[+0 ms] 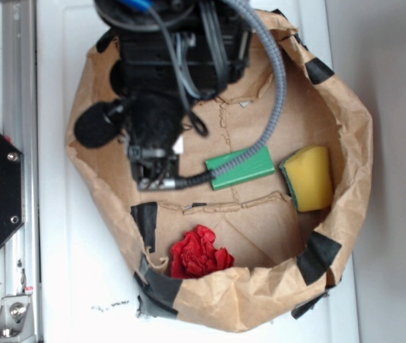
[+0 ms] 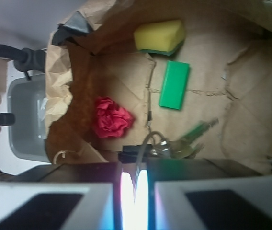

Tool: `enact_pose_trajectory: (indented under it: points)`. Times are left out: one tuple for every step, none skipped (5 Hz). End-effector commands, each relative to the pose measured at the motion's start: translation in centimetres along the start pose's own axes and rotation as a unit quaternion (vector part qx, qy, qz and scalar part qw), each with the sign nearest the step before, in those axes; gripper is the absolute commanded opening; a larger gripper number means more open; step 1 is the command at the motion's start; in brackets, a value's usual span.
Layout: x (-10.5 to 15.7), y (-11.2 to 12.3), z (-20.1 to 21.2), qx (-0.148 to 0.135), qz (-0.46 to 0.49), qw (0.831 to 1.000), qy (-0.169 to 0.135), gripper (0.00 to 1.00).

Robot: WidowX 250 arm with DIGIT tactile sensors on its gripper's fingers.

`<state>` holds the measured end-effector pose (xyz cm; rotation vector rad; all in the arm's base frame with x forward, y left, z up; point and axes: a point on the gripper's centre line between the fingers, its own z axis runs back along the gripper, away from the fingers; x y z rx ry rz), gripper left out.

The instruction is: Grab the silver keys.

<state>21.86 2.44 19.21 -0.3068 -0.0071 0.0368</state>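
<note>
Hanging low inside the brown paper bag (image 1: 346, 143), the gripper (image 2: 134, 184) has grasped the keys and is lifting them. In the wrist view the two fingers (image 2: 54, 199) stand nearly together, with only a thin bright slit between them, and the thin wire ring of the silver keys (image 2: 176, 143) curves down into that slit. It looks as though the claw is pinched on the ring, though the contact point is washed out by glare. The keys dangle fanned above the bag floor just beyond the fingertips, between the gripper and the green block (image 2: 174, 85). In the exterior view the arm's body hides them entirely.

The next move is likely to continue straight up, slow enough that the loose keys dangle without slipping off.

Around them, a red crumpled cloth (image 2: 111, 117) sits near the keys to one side, and a yellow sponge (image 2: 159, 36) rests just beyond the green block. Neither touches the keys. The bag's tall crumpled walls crowd the arm, and a grey cable (image 1: 274, 93) passes above the block in the exterior view.
</note>
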Motion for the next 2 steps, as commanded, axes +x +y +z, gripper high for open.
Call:
enact_pose_trajectory:
  points:
    - [1.06,-0.99,1.51,0.033,-0.024,0.999,-0.033,0.00]
    - [1.31,-0.99,1.19,0.037,-0.019,0.998,-0.037,0.00]
